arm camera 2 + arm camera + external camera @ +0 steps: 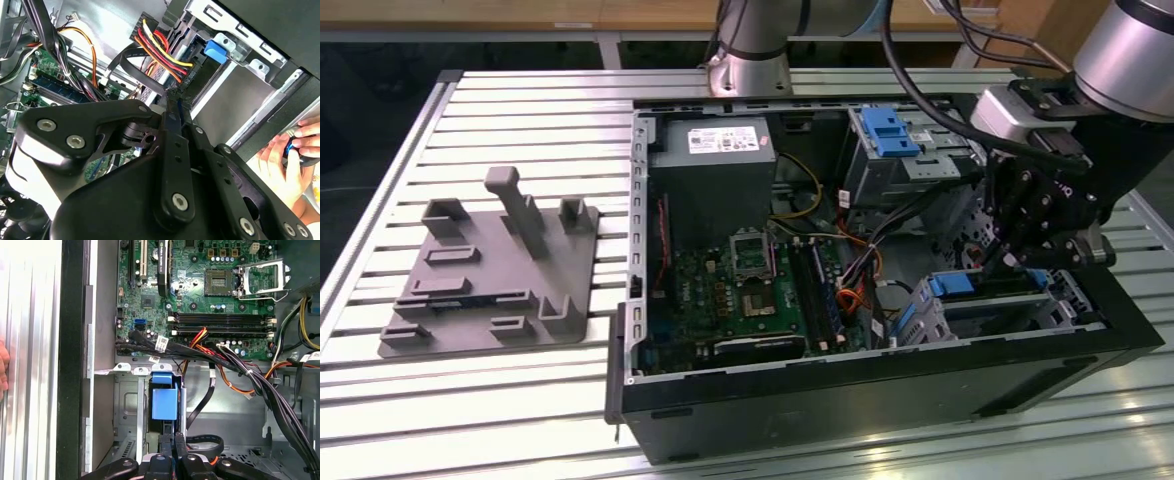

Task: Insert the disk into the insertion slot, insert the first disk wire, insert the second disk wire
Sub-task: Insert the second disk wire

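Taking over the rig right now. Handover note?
Gripper: inside the case, right over the disk; grip state unclear.
Disk: its blue carrier sits in the insertion slot; I cannot tell whether it is fully seated.
Wires: the cable bundle lies loose across the case, and neither disk wire is visibly plugged into the disk.
Done: disk at or in the slot. Left: confirm seating and both wires.
Note: a person's hand is just outside the case wall.
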Available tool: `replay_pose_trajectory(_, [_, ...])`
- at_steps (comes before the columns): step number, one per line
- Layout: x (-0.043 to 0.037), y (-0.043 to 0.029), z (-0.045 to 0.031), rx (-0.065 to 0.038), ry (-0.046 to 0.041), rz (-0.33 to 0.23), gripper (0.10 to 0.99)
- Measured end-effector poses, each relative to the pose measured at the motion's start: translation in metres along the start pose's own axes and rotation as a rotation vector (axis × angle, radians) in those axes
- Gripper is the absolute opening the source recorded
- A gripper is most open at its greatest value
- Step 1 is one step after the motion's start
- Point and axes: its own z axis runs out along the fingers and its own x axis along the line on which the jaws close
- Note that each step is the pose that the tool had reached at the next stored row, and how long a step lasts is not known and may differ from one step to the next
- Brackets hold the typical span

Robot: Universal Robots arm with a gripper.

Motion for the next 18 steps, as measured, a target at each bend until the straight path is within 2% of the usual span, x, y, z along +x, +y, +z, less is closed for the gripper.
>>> replay_pose_trajectory(18, [0.0007,-0.0001,0.0043,0.000,0.0002,0.000,0.145])
